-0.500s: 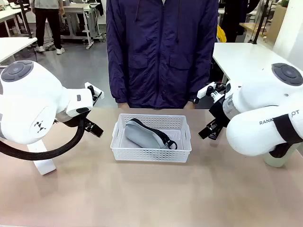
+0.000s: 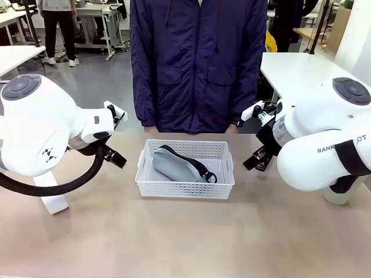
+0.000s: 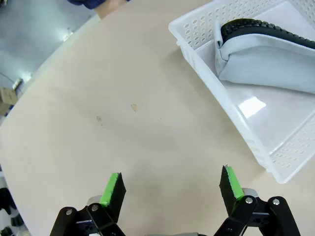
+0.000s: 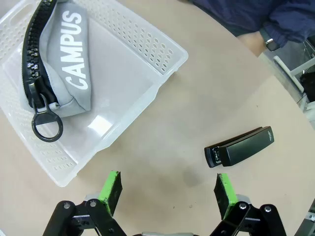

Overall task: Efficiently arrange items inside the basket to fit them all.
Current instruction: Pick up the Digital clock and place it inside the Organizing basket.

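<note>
While both arms hang low over the tabletop, you can see that the left gripper [image 3: 172, 184] has its green pads spread wide over bare tabletop and has hold of nothing. The right gripper [image 4: 169, 189] is equally wide apart and also has nothing in it. Between the two arms, around the middle of the tabletop and somewhat toward the far edge, stands the basket [image 2: 185, 188]. Inside it the grey pouch [image 2: 177, 165] lies slanted, from the far-left corner of the basket toward its near-right corner, with the black zip on top and the ring at the near-right end. From the right wrist view you find the black stapler [image 4: 239, 146] lying flat on the tabletop, outside the basket and apart from it, on its right side. The pale green cup [image 2: 339, 196] shows partly from behind the right arm, near the right edge. At the far edge a person in a dark blue jacket [image 2: 197, 63] stands facing the basket.
</note>
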Robot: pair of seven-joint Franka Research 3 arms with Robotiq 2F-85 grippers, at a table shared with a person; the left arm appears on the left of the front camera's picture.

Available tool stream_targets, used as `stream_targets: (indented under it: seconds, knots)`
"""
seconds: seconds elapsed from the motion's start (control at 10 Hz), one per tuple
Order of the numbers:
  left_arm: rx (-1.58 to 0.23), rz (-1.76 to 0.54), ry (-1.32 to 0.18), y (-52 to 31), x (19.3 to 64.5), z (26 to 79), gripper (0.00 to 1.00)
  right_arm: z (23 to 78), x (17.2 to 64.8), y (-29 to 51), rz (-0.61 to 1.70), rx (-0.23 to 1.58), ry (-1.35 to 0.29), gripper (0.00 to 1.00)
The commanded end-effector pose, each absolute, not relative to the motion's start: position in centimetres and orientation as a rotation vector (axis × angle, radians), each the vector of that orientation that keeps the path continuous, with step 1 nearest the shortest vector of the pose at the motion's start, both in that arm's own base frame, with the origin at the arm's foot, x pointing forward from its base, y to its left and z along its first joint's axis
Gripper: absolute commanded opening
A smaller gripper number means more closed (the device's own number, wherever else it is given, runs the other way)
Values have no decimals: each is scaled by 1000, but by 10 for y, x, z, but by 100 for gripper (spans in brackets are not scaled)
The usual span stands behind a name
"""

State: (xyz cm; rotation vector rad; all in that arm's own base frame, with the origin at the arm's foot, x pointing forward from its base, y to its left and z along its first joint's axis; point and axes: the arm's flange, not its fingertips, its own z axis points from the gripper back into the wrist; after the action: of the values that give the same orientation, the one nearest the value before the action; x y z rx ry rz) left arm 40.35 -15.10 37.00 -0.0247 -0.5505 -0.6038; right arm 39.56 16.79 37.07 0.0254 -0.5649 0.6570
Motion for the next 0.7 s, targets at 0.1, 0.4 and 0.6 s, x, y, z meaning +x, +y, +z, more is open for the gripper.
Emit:
stream_targets:
  seconds: [0.1, 0.4, 0.6]
  knots:
    - [-24, -604, -551, -151, 403, 370, 100, 371, 396, 168, 656, 26, -565, 100]
    - [-24, -604, -551, -151, 403, 370, 100, 371, 396, 168, 656, 26, -565, 100]
    - [-24, -604, -551, -151, 403, 370, 100, 371, 396, 168, 656, 26, -565, 100]
